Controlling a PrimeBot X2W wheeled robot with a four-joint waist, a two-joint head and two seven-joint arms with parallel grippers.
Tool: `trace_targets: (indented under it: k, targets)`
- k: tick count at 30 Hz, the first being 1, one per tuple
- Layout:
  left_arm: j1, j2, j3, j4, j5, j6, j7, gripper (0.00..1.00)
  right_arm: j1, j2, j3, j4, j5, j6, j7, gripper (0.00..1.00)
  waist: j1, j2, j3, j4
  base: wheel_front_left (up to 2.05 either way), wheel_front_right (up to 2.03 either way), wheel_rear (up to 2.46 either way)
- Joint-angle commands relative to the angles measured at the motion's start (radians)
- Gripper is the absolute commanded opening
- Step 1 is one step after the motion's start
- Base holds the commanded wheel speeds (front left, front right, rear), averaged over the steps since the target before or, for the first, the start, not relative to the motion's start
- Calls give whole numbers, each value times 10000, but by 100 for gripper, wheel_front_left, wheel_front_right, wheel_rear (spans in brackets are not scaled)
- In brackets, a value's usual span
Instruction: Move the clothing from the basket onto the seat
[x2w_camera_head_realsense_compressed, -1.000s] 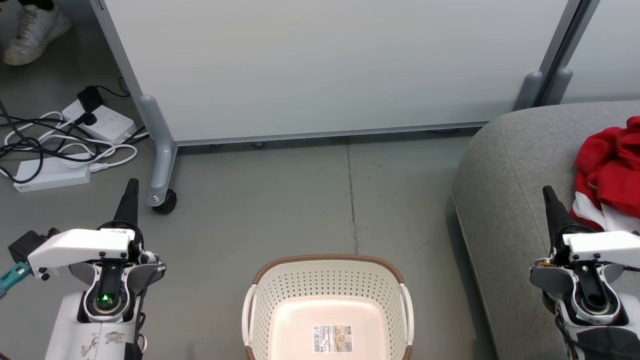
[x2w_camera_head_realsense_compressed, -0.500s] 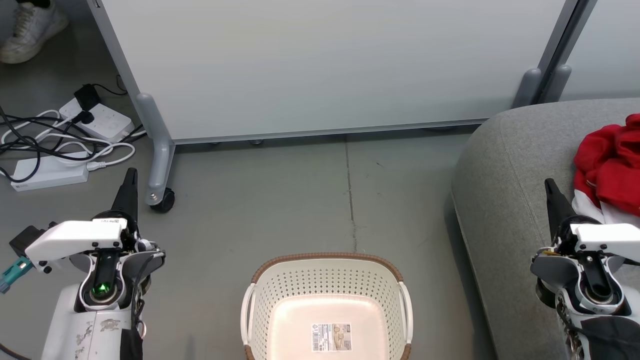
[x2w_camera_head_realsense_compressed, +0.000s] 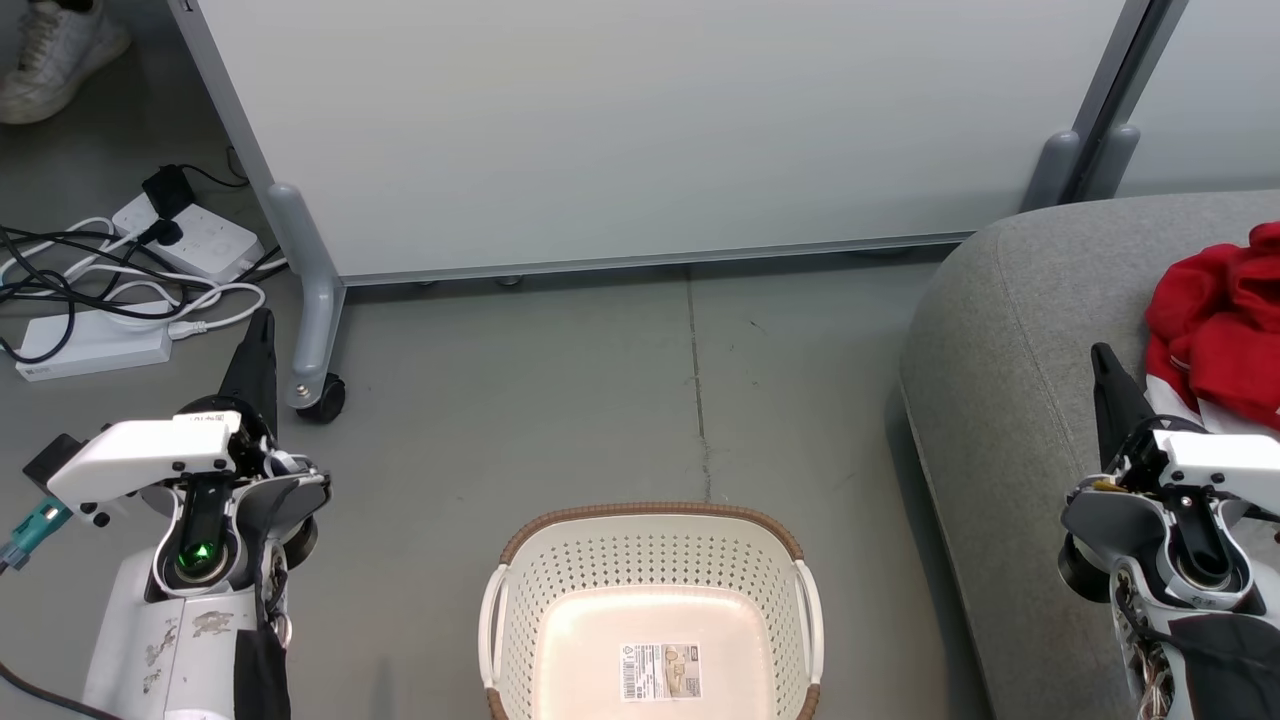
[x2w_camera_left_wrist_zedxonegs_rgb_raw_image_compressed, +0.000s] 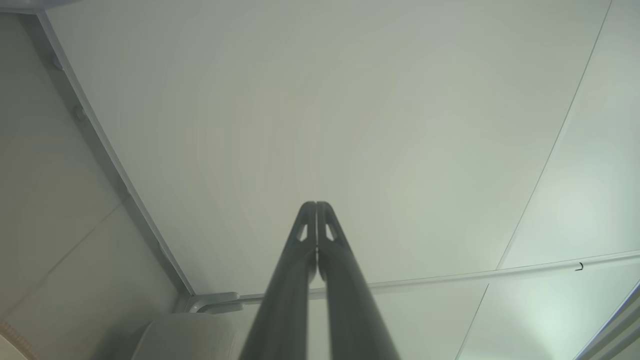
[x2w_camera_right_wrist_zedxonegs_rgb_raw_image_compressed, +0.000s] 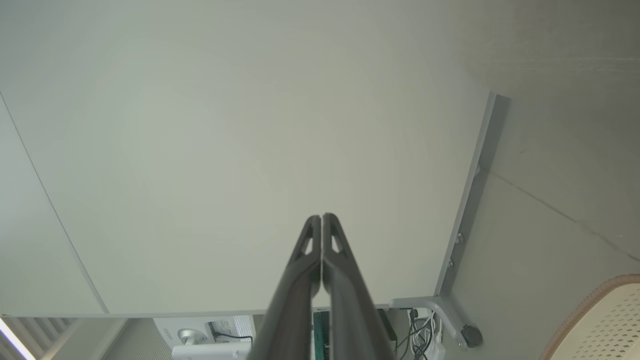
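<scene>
Both left gripper (x2w_camera_head_realsense_compressed: 264, 322) and right gripper (x2w_camera_head_realsense_compressed: 1101, 356) idle, fingers pressed together, likely because the basket (x2w_camera_head_realsense_compressed: 650, 512) is empty and the clothing (x2w_camera_head_realsense_compressed: 1215, 340) lies on the seat (x2w_camera_head_realsense_compressed: 1010, 330).

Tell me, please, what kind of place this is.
Probably an office or lab space: a pale wheeled partition panel, power strips on the bare grey floor, and a grey seat.

The grey floor (x2w_camera_head_realsense_compressed: 560, 400) spans the frame, and a thin seam (x2w_camera_head_realsense_compressed: 697, 380) runs down its middle. The white basket (x2w_camera_head_realsense_compressed: 650, 512) stands on it at the bottom centre. At the right edge stands the grey seat (x2w_camera_head_realsense_compressed: 1000, 380), with red and white clothing (x2w_camera_head_realsense_compressed: 1215, 340) heaped on its top. In the upper left lie two white power strips (x2w_camera_head_realsense_compressed: 90, 345) amid tangled cables (x2w_camera_head_realsense_compressed: 60, 285), beside a partition's caster (x2w_camera_head_realsense_compressed: 325, 395). A white shoe (x2w_camera_head_realsense_compressed: 55, 50) rests in the top-left corner.
</scene>
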Motion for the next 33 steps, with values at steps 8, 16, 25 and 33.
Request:
trace_targets:
  k: [8, 16, 25, 33]
  targets:
    - [-168, 34, 63, 42, -104, -72, 35, 0, -126, -96, -9, 31, 108, 23, 36, 0, 0, 0, 4, -3, 0, 0, 0]
    - [-167, 35, 60, 41, -107, -72, 33, 0, -126, -96, -9, 31, 108, 21, 36, 0, 0, 0, 4, -3, 0, 0, 0]
    - [-167, 37, 57, 40, -108, -72, 32, 0, -126, -95, -8, 31, 108, 21, 36, 0, 0, 0, 4, -3, 0, 0, 0]
    - [-166, 38, 55, 39, -109, -72, 31, 0, -126, -95, -7, 31, 108, 21, 36, 0, 0, 0, 4, -3, 0, 0, 0]
